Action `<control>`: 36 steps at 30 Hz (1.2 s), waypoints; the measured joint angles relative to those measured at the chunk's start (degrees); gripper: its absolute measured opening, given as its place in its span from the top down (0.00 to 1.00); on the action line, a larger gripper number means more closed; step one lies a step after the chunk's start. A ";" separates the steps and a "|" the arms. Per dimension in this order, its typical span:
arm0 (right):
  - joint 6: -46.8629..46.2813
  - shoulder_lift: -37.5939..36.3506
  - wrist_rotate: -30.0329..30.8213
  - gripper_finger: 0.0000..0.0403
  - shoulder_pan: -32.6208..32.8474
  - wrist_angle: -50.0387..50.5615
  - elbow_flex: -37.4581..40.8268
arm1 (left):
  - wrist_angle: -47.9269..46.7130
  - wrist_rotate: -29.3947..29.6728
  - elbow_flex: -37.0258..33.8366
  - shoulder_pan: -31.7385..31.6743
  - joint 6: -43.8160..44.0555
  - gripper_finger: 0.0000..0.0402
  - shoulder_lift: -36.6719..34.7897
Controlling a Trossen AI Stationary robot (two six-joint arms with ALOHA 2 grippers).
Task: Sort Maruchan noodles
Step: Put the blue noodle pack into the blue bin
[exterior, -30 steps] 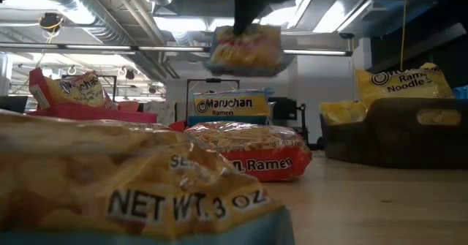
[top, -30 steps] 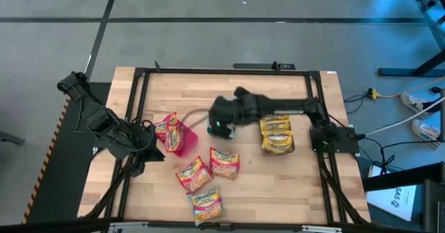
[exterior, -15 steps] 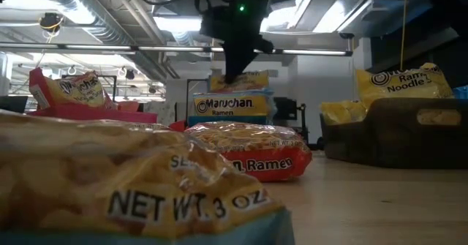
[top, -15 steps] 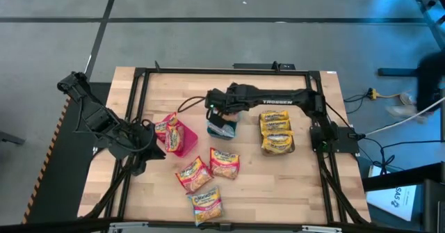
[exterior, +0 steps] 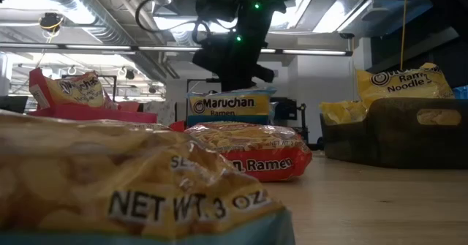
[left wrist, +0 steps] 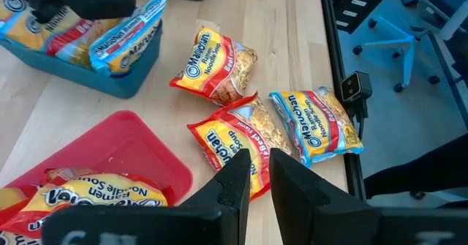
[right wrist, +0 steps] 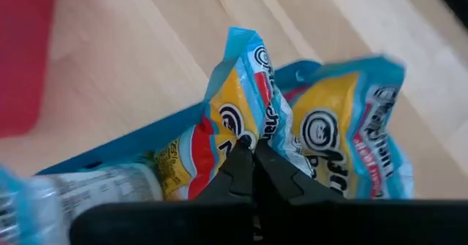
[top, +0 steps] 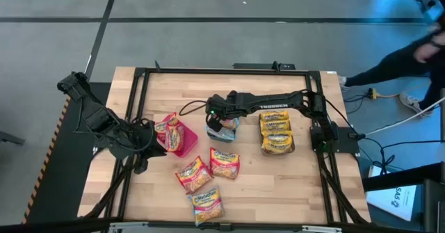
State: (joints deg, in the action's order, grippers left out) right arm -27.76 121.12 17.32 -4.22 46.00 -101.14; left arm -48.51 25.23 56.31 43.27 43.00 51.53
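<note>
Crinkly blue-wrapped packet [right wrist: 252, 121] – right pincer [right wrist: 252, 173] clamped.

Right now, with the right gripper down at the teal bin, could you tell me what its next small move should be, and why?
Probably open and lift away: the right gripper is shut on a blue packet already down inside the teal bin beside another blue one, so release seems due.

Over the last second the right end effector [top: 221, 124] carried a light-blue noodle packet [right wrist: 252, 121] down into the teal bin [top: 224, 129]. A person [top: 400, 55] entered beyond the bench's right edge.
</note>
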 joint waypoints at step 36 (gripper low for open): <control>-2.19 0.04 -16.50 0.66 2.71 29.86 -12.48 | -2.58 2.72 0.00 0.00 -0.04 0.88 0.00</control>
State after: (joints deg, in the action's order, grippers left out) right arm -29.95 121.16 0.82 -1.52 75.86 -113.62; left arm -51.09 27.95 56.31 43.27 42.96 51.53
